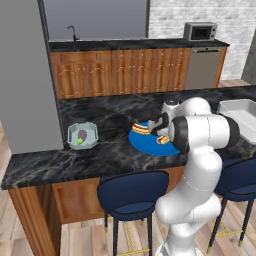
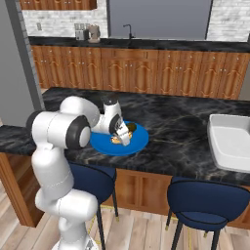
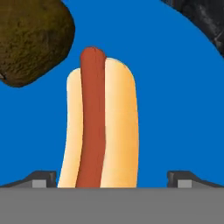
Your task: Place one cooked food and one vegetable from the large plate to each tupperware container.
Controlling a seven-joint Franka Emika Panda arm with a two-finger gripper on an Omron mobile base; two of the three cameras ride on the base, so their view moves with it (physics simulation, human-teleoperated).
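Observation:
The large plate (image 1: pixel 146 146) (image 2: pixel 104 144) (image 3: pixel 175 105) lies on the dark marble counter. A hot dog in a bun (image 3: pixel 101 127) (image 1: pixel 163 140) (image 2: pixel 116 140) lies on it, beside a brown lumpy food (image 3: pixel 30 39) (image 2: pixel 130 128). A layered sandwich-like piece (image 1: pixel 140 129) sits at the plate's far left. My gripper (image 3: pixel 112 179) (image 1: pixel 161 134) (image 2: pixel 124 138) hangs open just over the hot dog, one fingertip (image 3: pixel 43 178) on each side of the bun, holding nothing. The tupperware container (image 1: pixel 83 135) stands left of the plate, with a dark purple item and a green one inside.
A white rectangular basin (image 1: pixel 241 113) (image 2: pixel 229 141) sits at the counter's right end. Blue stools (image 1: pixel 132 192) (image 2: pixel 210 197) stand under the counter's front edge. Wooden cabinets, a sink tap and a microwave (image 1: pixel 200 31) line the back wall.

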